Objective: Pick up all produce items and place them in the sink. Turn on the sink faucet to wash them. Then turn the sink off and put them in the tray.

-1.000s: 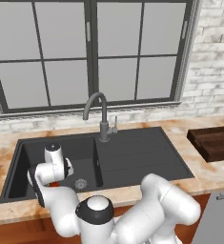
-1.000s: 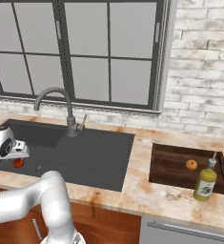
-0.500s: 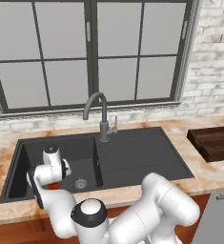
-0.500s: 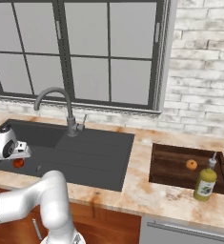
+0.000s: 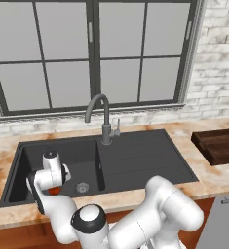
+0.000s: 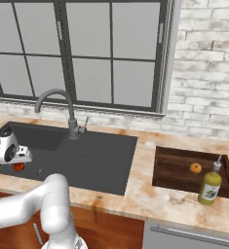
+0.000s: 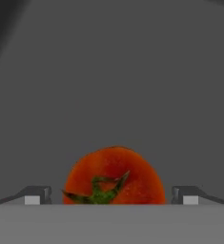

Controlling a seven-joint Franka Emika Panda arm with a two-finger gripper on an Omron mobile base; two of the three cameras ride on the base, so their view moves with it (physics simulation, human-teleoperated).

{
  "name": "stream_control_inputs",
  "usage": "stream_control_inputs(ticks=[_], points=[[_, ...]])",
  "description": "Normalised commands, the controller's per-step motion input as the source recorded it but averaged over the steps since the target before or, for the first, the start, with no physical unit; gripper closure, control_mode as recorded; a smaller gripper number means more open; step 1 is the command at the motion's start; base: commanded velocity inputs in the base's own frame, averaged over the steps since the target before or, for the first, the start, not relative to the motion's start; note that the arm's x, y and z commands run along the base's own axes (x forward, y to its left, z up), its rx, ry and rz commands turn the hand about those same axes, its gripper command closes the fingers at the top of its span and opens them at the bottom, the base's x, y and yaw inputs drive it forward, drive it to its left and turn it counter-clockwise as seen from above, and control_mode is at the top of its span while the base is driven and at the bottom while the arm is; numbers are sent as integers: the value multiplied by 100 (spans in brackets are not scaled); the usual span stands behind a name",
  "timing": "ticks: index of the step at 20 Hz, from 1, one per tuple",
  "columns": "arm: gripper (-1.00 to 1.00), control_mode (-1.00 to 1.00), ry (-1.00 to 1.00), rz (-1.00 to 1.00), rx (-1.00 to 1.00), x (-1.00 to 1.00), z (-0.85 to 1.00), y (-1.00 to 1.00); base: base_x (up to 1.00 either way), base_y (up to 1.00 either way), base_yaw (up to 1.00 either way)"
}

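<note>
The red tomato (image 7: 114, 176) lay on the floor of the sink (image 5: 135, 160) basin, toward its front-left part and just left of the round drain (image 5: 82, 186). The gripper (image 7: 111, 198) was lowered into the basin directly over it; in the hand view the two finger tips stood open, one on each side of the fruit with a gap showing on both sides, so nothing was held. Whether the tips touched the basin floor could not be told.

The smaller orange ball (image 6: 196, 168) sat inside the wooden tray (image 6: 170, 182), which rested at the right end of the counter (image 6: 145, 204), well apart from the sink. A yellow-green bottle (image 6: 210, 185) stood at the tray's front-right corner.

The faucet (image 5: 104, 121) stood at the back edge of the sink between basin and drainboard. No water stream was visible; the lever position could not be read.

Judgement: one item was already in the tray and the tomato remained in the sink. Whether washing was complete could not be confirmed. Remaining work appeared to be closing on the tomato, lifting it, and carrying it to the tray.
</note>
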Motion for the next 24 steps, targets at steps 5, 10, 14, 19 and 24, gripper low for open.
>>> stream_control_inputs(ticks=[5,10,14,19,24], points=[[-100,-100,0,0,0,3,-23,0,0,0,0],[-100,-100,0,0,0,0,-18,-1,0,0,0],[-100,-100,-1,0,1,0,-3,-5,0,0,0],[-100,-100,0,0,-2,0,-2,-13,0,0,0],[-100,-100,1,0,-8,0,0,-11,0,0,0]])
